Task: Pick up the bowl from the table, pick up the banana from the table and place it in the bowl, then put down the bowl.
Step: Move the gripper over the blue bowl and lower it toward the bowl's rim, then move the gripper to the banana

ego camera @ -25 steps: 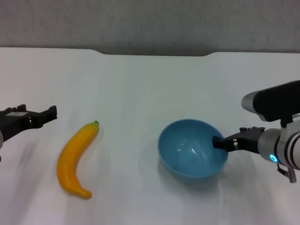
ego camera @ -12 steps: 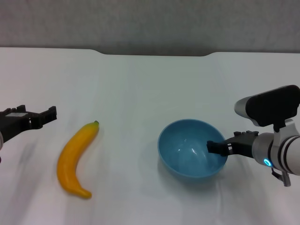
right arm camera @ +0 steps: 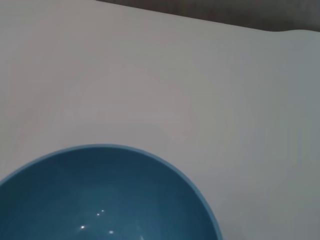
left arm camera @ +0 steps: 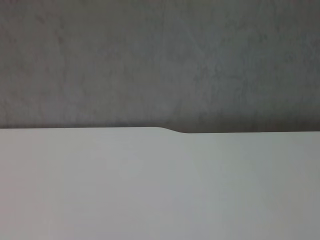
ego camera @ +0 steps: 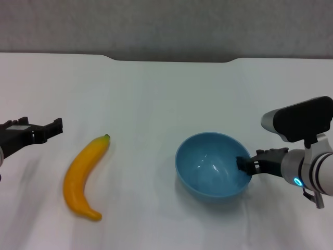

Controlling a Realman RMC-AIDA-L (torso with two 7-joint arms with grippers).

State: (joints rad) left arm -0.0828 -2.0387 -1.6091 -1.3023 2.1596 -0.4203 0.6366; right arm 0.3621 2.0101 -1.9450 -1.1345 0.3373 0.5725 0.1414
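Observation:
The light-blue bowl [ego camera: 212,164] stands on the white table [ego camera: 156,94], right of centre; it also fills the lower part of the right wrist view [right arm camera: 100,195]. My right gripper [ego camera: 244,165] is at the bowl's right rim, one finger inside and the other outside, closing on the rim. The yellow-orange banana [ego camera: 83,177] lies on the table at the left, its green stem tip pointing away from me. My left gripper [ego camera: 39,130] is open and empty, left of the banana and apart from it.
The table's far edge has a shallow notch [ego camera: 171,58] in front of a grey wall [ego camera: 166,26]; both also show in the left wrist view, the notch [left arm camera: 172,131] below the wall. Bare tabletop lies between banana and bowl.
My right gripper reached over the bowl's right rim, one finger going inside, then drew back a little and began to close on the rim. Bowl, banana and left arm have not moved.

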